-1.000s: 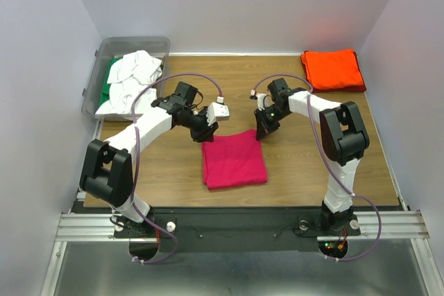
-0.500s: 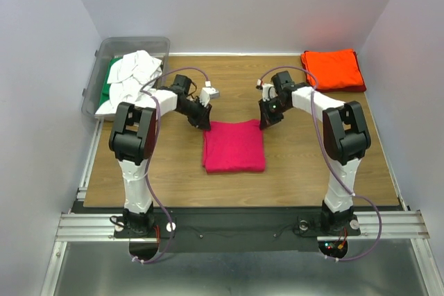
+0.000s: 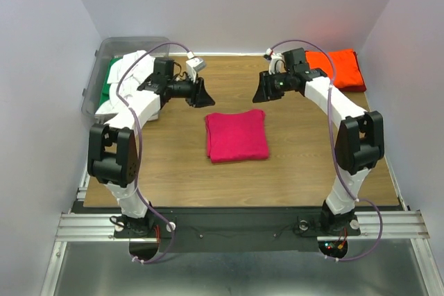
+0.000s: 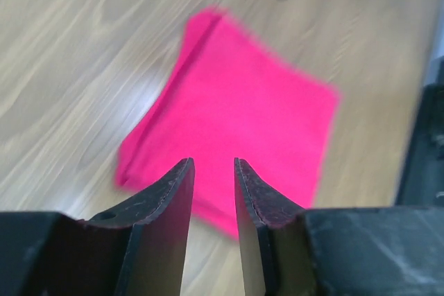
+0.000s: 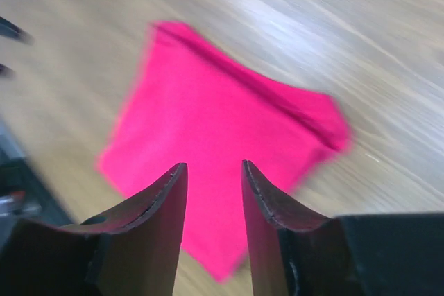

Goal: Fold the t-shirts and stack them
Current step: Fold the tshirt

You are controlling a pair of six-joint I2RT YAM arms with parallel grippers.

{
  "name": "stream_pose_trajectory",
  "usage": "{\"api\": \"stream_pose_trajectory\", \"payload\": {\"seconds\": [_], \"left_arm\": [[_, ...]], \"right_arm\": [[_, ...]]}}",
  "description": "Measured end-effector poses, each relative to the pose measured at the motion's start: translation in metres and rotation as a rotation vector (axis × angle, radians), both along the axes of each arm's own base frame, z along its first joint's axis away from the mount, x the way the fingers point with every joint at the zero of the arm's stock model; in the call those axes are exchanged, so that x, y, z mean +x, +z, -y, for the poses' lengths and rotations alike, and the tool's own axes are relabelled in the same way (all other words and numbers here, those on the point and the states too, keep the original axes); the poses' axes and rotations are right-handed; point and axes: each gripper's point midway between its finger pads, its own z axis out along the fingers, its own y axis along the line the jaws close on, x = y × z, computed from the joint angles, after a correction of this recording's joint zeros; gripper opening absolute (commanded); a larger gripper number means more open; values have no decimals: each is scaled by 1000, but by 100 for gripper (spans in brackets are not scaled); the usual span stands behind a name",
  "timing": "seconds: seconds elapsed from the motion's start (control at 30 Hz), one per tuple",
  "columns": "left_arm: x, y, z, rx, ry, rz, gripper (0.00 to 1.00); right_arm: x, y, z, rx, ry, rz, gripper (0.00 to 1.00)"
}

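A magenta-pink t-shirt lies folded into a neat square in the middle of the wooden table. It also shows in the left wrist view and the right wrist view. My left gripper hovers above the table behind the shirt's left corner, open and empty. My right gripper hovers behind the shirt's right corner, open and empty. A folded orange-red t-shirt lies at the far right corner. White t-shirts and a green one lie in a heap at the far left.
A clear grey plastic bin stands at the far left and holds the heap of white and green shirts. The table has walls close on both sides and at the back.
Both grippers let go of the magenta-pink shirt's far corners and rose back away from it. The shirt now lies flat as a folded square.
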Motion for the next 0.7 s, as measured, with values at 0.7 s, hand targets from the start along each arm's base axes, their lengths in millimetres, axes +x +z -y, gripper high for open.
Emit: {"api": "stream_pose_trajectory", "payload": {"seconds": [0.7], "left_arm": [[19,-129,74,-160,-5,-451,32]], "right_arm": [[1,-113,3,263,-41,-355,30]]}}
